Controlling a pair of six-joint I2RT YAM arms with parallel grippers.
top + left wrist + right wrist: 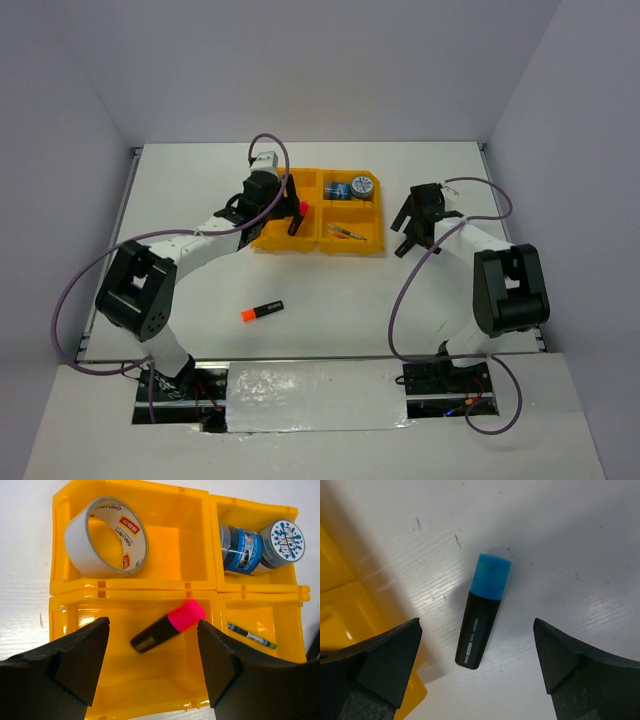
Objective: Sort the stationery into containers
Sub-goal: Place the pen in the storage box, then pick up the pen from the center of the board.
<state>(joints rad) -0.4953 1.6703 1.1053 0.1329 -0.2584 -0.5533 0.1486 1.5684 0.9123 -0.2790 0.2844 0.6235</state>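
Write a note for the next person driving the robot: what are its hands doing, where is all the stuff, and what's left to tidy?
Left gripper: open above the near-left compartment of the orange plastic tray. The pink-capped black marker is in there, free of the fingers.
Right gripper: open, hovering over the blue-capped black marker on the white table, right of the tray.
Done: white tape roll far-left, blue-labelled jars far-right, thin pens near-right, pink marker near-left.
Left: the blue-capped marker, and the orange-capped black marker lying on the table nearer the arm bases.
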